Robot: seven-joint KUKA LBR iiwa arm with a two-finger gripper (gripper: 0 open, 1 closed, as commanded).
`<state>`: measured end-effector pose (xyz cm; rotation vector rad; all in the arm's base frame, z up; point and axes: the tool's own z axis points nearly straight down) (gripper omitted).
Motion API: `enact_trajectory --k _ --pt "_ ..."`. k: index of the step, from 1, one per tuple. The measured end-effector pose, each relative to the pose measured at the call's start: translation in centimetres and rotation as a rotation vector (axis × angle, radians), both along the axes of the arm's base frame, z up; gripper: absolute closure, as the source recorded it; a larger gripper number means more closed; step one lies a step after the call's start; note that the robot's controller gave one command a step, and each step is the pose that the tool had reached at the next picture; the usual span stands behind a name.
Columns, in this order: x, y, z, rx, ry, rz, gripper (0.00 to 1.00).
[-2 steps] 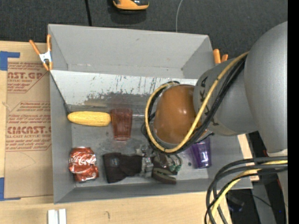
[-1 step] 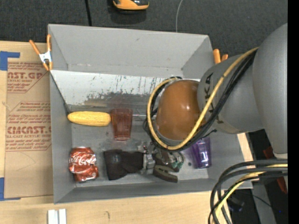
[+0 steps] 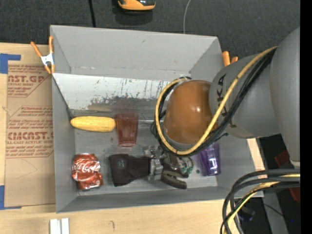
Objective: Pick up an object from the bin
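Note:
My gripper (image 3: 164, 169) is low in the bin's front middle, under the orange wrist cover. It sits right at the right end of a dark brown, lumpy soft object (image 3: 126, 168) lying on the bin floor, and seems to touch it. A purple translucent item (image 3: 210, 161) lies just to the gripper's right, partly hidden by the arm. Behind the dark object, a red translucent cup (image 3: 127, 129) rests on the floor.
A yellow corn cob (image 3: 93, 124) lies at the left by the back slope. In the front left corner is a crushed red Coca-Cola can (image 3: 87, 170). The arm covers the bin's right side.

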<state>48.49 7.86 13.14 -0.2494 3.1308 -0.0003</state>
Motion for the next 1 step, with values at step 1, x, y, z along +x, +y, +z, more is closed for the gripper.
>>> enact_trajectory --k 1 --pt "-0.01 0.01 1.03 0.000 0.000 0.000 1.00"
